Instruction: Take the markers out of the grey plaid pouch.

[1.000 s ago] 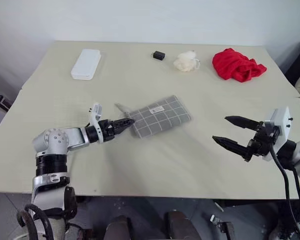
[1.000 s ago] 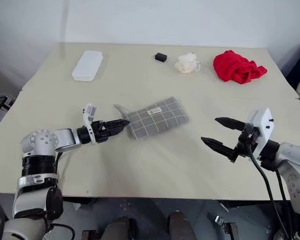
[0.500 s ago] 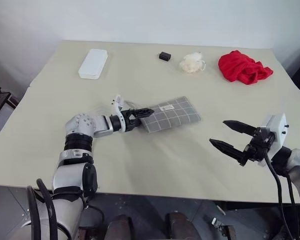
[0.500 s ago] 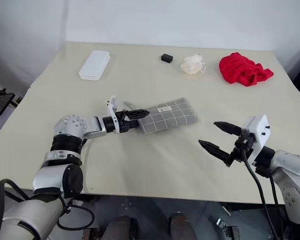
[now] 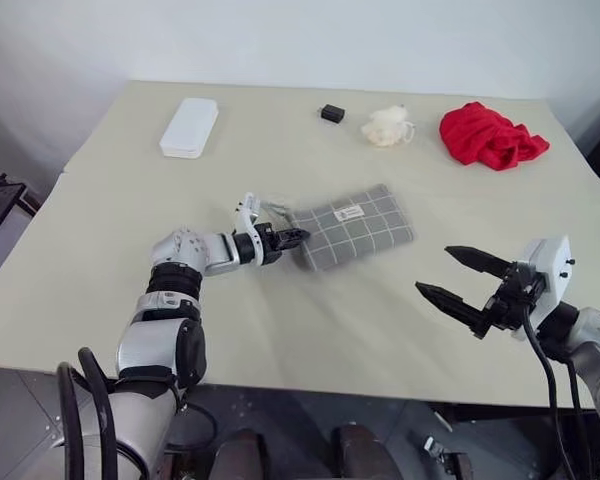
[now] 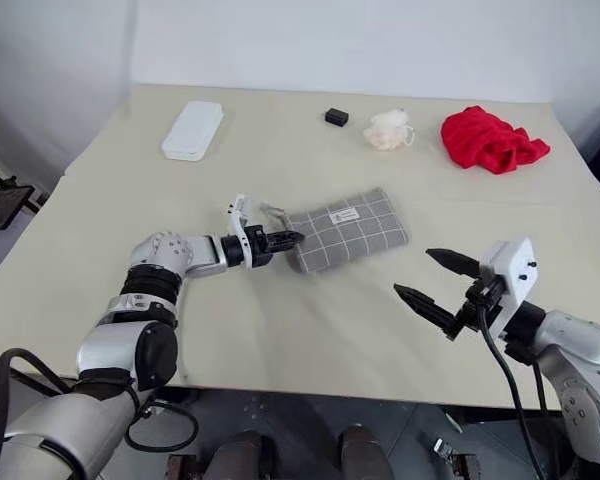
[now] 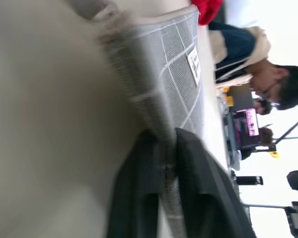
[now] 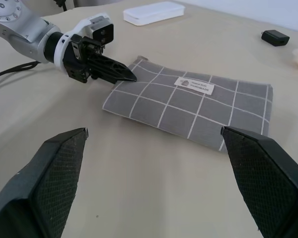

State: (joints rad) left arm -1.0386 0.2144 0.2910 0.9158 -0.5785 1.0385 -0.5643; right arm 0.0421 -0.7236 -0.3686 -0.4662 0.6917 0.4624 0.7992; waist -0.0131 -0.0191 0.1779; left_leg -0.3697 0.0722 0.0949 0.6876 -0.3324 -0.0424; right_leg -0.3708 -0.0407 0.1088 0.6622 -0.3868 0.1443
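Grey plaid pouch (image 5: 354, 226) lies mid-bench, long axis running away rightward from my left tool (image 5: 296, 236), which is clamped on its near corner; my right tool (image 5: 462, 277) hangs wide apart, farther off

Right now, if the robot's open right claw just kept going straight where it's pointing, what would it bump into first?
Probably the grey plaid pouch. The right gripper is open and aims across bare table at it, with nothing between. The left gripper already pinches the pouch's corner.
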